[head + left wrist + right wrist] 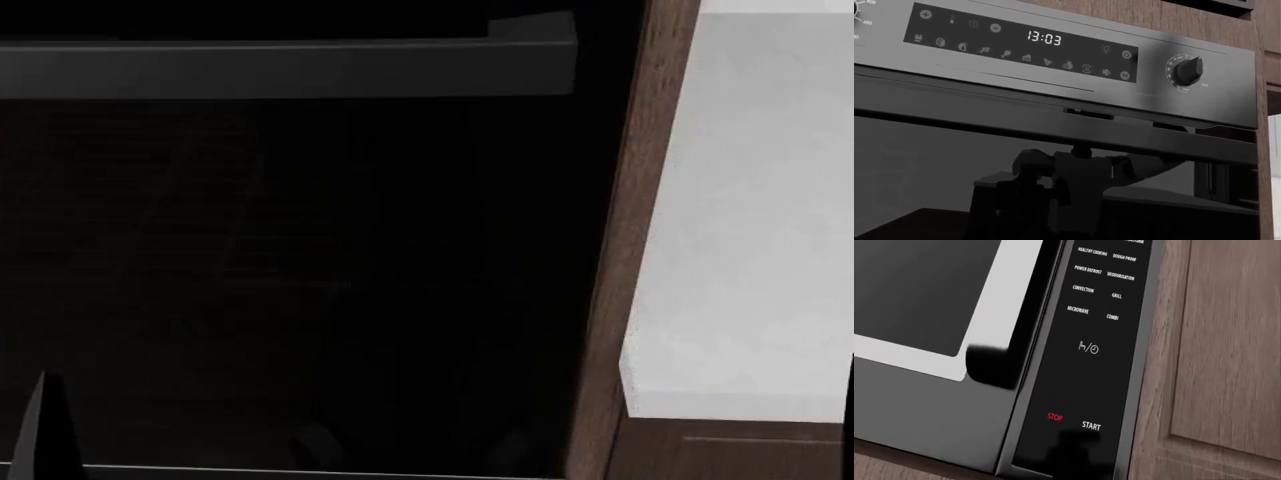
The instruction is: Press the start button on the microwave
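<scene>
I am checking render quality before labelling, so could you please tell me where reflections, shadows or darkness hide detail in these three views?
Left wrist view: the glass door mirrors a dark robot silhouette; the clock display stays legible. Head view: almost black below the bar handle. Right wrist view: labels crisp; a soft shadow sits just under the START button.
</scene>
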Available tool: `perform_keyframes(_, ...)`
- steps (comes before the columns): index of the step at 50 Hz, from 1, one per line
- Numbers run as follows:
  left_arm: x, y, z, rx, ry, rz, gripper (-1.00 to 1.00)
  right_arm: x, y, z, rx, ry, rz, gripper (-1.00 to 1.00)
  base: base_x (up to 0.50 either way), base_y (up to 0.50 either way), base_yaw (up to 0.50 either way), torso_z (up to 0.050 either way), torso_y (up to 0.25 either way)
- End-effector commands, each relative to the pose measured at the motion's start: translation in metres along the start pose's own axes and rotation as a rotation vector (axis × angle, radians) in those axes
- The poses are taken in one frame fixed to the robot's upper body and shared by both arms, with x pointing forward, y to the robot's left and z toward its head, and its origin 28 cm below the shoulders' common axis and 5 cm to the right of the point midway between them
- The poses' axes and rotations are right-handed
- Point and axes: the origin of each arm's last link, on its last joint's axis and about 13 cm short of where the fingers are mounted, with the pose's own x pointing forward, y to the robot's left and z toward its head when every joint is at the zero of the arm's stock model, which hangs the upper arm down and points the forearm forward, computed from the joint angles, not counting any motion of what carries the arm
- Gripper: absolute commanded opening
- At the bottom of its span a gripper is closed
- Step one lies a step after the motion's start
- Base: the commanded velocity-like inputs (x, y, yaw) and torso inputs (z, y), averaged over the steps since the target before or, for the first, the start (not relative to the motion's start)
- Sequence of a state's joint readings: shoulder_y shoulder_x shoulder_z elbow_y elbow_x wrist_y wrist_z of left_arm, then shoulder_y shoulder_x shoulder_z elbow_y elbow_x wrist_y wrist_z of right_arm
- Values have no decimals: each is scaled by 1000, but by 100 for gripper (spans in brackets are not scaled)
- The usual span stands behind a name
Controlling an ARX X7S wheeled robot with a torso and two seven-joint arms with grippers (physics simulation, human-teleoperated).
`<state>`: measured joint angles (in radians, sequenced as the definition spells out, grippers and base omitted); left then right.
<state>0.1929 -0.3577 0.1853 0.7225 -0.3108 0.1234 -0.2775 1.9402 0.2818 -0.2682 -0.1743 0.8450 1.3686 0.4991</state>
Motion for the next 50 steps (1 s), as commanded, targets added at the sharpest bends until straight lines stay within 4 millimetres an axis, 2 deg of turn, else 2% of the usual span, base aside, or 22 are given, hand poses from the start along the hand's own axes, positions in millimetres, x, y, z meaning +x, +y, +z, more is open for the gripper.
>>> perform_keyframes(1,1,1,0,28,-16,-7,100,13,-2,10,12,13,3,-100,0,0,0,0,0)
perform_keyframes(29,2,2,-2,31,-17,-2,100,29,-6,25,-5,10,-16,-100,0,0,0,0,0)
perform_keyframes(50,3,4,-1,31,-18,8,100,44,-9,19,-44,18,-64,-100,0,0,0,0,0)
